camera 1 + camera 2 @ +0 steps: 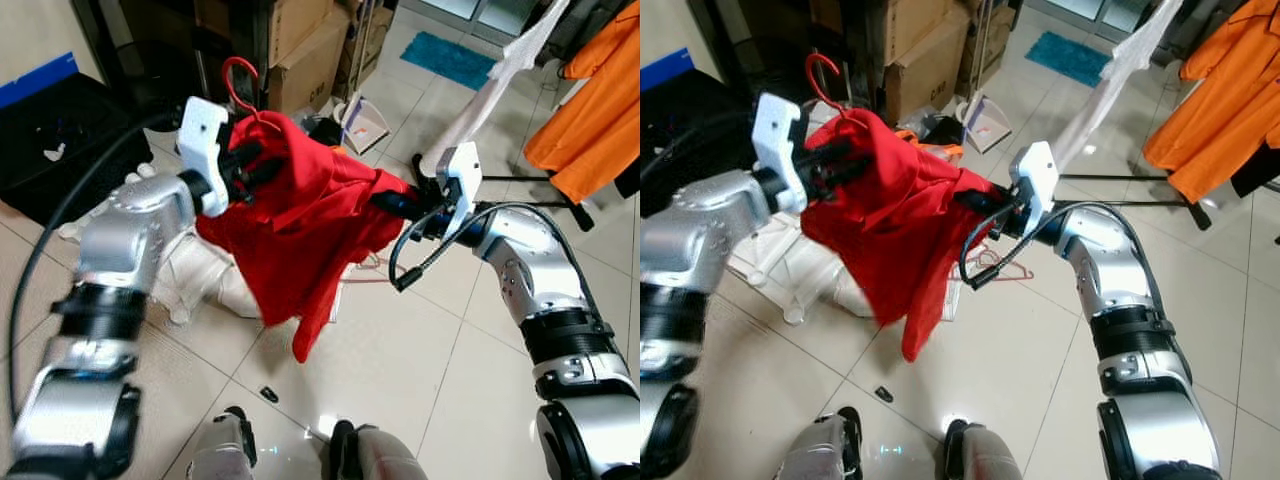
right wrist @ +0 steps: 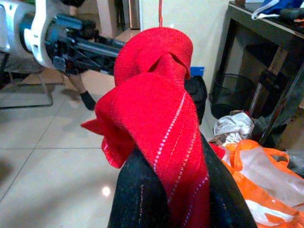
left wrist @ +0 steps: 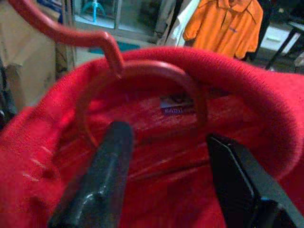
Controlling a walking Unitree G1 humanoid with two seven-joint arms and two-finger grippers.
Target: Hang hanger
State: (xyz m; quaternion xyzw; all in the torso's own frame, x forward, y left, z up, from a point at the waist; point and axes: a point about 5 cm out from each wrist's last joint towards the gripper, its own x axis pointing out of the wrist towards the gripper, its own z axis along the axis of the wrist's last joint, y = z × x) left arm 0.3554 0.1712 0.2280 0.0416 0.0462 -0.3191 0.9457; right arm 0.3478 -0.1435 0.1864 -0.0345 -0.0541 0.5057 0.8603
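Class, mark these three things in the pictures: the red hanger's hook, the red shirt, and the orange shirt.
red hanger's hook [image 1: 238,85], left eye view, on the curved top of the hook.
red shirt [image 1: 300,215], left eye view, on the draped cloth's middle.
orange shirt [image 1: 598,120], left eye view, on its body.

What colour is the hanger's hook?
Red, like the shirt it carries; the hanger's hook shows best in the left eye view.
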